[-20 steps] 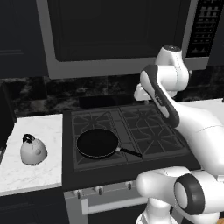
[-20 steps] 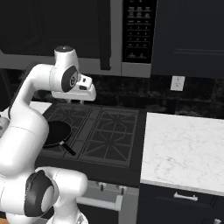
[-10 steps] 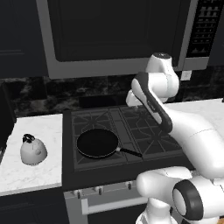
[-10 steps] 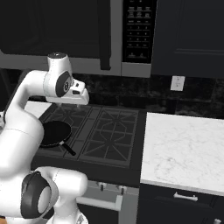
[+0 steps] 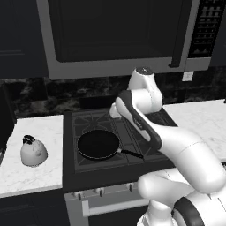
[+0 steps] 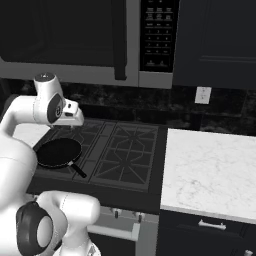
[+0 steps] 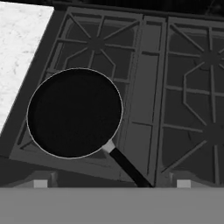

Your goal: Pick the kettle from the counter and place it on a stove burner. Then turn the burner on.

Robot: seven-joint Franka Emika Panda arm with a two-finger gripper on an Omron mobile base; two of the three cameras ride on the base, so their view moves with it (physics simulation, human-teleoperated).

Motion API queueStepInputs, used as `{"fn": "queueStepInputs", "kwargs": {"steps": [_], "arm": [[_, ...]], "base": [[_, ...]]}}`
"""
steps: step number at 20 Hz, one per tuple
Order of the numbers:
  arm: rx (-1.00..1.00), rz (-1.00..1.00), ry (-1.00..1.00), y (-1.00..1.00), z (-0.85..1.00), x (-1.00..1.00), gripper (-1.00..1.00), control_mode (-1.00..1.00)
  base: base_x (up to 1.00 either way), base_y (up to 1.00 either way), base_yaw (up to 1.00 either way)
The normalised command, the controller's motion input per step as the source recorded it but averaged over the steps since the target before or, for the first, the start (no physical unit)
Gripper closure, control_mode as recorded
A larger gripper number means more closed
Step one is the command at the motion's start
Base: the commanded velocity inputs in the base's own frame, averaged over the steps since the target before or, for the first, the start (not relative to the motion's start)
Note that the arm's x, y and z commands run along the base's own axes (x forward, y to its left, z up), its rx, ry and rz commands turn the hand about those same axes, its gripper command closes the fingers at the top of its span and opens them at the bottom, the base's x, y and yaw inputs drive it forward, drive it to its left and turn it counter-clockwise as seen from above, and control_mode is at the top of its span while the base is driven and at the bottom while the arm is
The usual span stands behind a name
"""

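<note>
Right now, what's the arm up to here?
Nothing is held yet. The kettle sits on the counter left of the stove, untouched. The arm is raised over the cooktop with its tool open, looking down at the pan on the front left burner. The other burners are free. Pickup hasn't started.

kettle (image 5: 33, 151): upright on left surface (image 5: 31, 174), well apart from stove
pan (image 5: 98, 144): on front-left burner (image 5: 95, 148), handle points right toward front
arm (image 5: 145, 119): bent over stove middle, hides right burners
microwave (image 5: 119, 35): above stove
</note>
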Motion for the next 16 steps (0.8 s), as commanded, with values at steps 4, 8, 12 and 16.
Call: {"fn": "queueStepInputs", "kwargs": {"steps": [4, 8, 12, 16], "arm": [[0.01, 0.14, -0.06, 0.82, -0.32, 0.00, -1.00, -1.00], [0.06, 0.14, -0.01, 0.82, -0.30, 0.00, -1.00, -1.00], [0.06, 0.15, 0.00, 0.79, -0.14, 0.00, -1.00, -1.00], [0.07, 0.11, 0.00, 0.79, -0.03, 0.01, -1.00, -1.00]], "base": [[0.00, 0.00, 0.00], [0.00, 0.00, 0.00], [0.00, 0.00, 0.00], [0.00, 0.00, 0.00]]}}
